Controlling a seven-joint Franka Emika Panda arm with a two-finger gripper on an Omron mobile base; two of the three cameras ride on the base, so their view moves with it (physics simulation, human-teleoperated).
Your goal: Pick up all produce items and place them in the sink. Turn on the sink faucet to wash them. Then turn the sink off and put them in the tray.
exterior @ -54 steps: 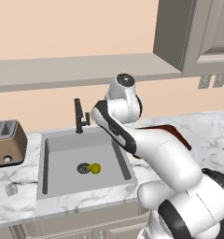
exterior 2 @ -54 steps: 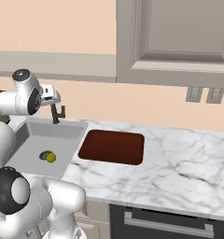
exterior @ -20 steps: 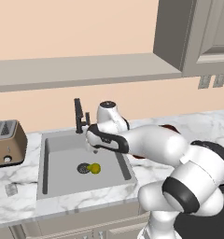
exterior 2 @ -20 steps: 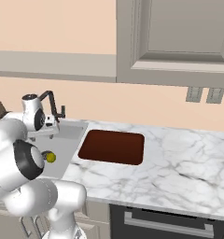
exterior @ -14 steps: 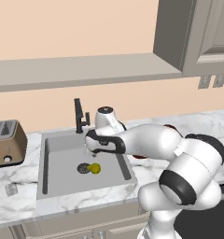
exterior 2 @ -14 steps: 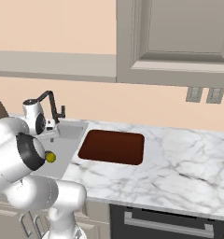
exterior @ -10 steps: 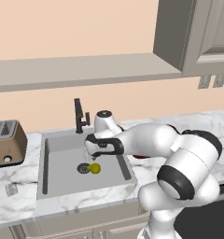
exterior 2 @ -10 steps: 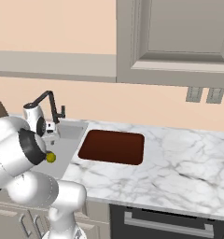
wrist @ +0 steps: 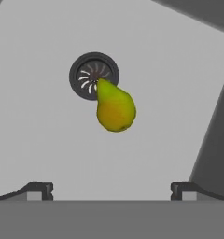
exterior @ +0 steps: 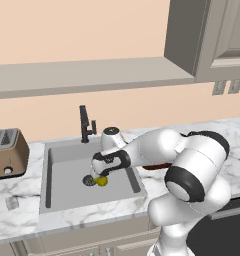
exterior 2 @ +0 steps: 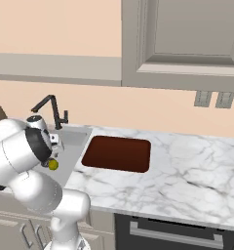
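The produce item, a yellow pear (wrist: 115,108) with a greenish end, lies on the floor of the grey sink (wrist: 39,140), its narrow end over the round dark drain (wrist: 93,75). My gripper (wrist: 112,189) hangs open just above it, fingertips (wrist: 39,189) wide apart, nothing between them. From the left base view the gripper (exterior: 98,175) is down inside the sink (exterior: 67,172), right over the pear (exterior: 102,181). The black sink faucet (exterior: 84,125) stands at the basin's back edge. The dark red-brown tray (exterior 2: 117,153) lies on the counter right of the sink (exterior 2: 75,139).
A brown toaster (exterior: 7,152) stands on the marble counter left of the sink. The basin's right wall (wrist: 212,140) runs well away from the pear. Marble counter (exterior 2: 187,176) stretches right of the tray, with wall cabinets overhead.
The hand has come down from beside the faucet into the basin and now sits low over the pear. The pear has stayed by the drain. The jaws have stayed open.
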